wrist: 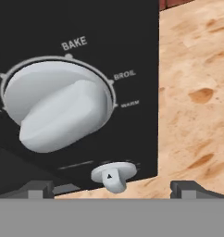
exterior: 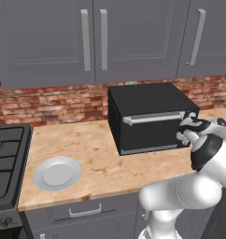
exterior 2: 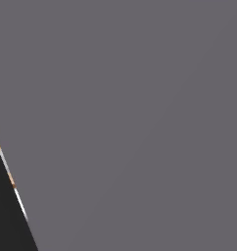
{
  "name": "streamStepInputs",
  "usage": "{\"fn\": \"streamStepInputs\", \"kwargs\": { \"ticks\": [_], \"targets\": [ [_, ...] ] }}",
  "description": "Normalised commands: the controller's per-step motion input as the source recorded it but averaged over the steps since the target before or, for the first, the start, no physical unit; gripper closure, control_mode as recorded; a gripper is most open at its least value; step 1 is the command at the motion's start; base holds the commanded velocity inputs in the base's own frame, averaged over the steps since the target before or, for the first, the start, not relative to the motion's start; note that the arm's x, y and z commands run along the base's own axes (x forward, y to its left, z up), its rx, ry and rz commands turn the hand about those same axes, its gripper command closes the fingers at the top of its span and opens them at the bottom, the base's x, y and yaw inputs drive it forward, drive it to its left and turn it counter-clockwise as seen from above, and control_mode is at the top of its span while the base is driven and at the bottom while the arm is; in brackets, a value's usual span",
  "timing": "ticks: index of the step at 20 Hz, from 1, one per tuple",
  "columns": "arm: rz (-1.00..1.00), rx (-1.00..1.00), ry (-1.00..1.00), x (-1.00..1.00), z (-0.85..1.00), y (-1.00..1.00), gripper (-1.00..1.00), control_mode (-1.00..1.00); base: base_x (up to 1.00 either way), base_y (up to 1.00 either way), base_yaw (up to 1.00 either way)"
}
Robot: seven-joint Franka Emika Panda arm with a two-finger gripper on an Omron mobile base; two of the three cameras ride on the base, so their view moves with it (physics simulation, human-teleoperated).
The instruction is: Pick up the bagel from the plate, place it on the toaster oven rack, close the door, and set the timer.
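Note:
The black toaster oven (exterior: 147,100) stands on the counter with its door (exterior: 150,135) shut, the silver bar handle (exterior: 154,117) across its top. The rack and the bagel are hidden. The light-grey plate (exterior: 57,173) lies bare near the counter's front left. My gripper (exterior: 184,129) is open at the right end of the oven's front. In the hand view a large white dial (wrist: 58,113) marked BAKE, BROIL and WARM is very close. A small white knob (wrist: 113,176) sits below it, between my spread fingertips (wrist: 40,189), with the gripper (wrist: 113,190) touching neither.
A black stove (exterior: 7,163) adjoins the counter (exterior: 96,154) on the left. Grey wall cabinets (exterior: 94,37) hang above a brick backsplash (exterior: 54,105). A flat grey panel (exterior 2: 140,122) stands close in front of the right base camera.

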Motion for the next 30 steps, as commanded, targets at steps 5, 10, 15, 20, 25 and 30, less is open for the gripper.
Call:
{"fn": "streamStepInputs", "kwargs": {
  "ticks": [5,10,15,20,25,30],
  "targets": [
    [0.00,0.00,0.00,0.03,-0.14,-0.19,-1.00,-1.00,0.00,0.00,0.00],
    [0.00,0.00,0.00,0.17,-0.07,-0.06,-1.00,-1.00,0.00,0.00,0.00],
    [0.00,0.00,0.00,0.18,-0.01,0.00,-1.00,-1.00,0.00,0.00,0.00],
    [0.00,0.00,0.00,0.17,-0.06,0.00,-1.00,-1.00,0.00,0.00,0.00],
    [0.00,0.00,0.00,0.15,-0.08,0.00,-1.00,-1.00,0.00,0.00,0.00],
    [0.00,0.00,0.00,0.08,-0.09,0.00,1.00,-1.00,0.00,0.00,0.00]
  ]
}}
